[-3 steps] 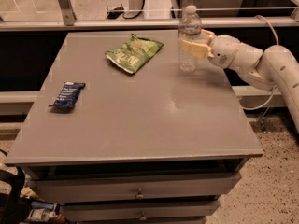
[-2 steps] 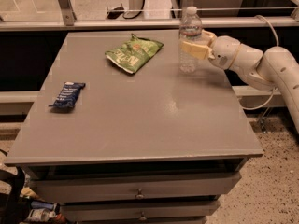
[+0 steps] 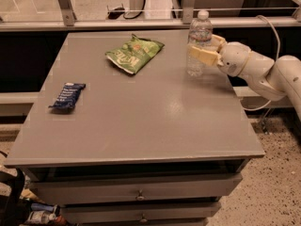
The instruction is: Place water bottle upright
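The gripper point(image 3: 203, 51) pinches the water bottle point(image 3: 200, 29), which stands upright between its fingers, base seemingly on the table point(image 3: 141, 126). If one finger drags when releasing, I think the light bottle may tip toward the snack bag point(image 3: 134, 54) beyond the fingertips

No wording I can read, white lettering on green snack bag point(image 3: 134, 54) at 12 o'clock illegible, label of water bottle point(image 3: 199, 31) likewise, gripper point(image 3: 201, 46) clasping it at 1 o'clock
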`<state>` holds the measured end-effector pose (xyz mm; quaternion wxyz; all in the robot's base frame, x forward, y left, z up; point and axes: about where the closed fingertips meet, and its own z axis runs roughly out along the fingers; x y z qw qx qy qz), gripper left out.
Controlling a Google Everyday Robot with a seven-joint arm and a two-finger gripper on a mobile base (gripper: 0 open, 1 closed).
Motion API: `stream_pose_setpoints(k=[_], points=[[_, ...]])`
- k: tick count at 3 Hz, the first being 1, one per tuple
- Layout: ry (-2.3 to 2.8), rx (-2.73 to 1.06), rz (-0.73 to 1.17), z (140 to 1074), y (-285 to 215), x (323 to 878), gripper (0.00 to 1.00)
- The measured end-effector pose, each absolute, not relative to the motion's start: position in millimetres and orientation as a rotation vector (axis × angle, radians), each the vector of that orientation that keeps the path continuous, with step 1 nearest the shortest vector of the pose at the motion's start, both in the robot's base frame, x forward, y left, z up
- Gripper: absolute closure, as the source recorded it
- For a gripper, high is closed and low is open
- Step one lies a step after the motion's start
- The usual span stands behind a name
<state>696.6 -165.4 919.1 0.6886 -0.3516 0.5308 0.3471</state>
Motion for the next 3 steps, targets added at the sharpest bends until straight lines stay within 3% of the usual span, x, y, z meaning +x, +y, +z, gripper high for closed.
stream_pose_setpoints(k=[3], points=[[1.192, -0.793, 0.75, 913.8, -171.7, 688.9, 1.0]])
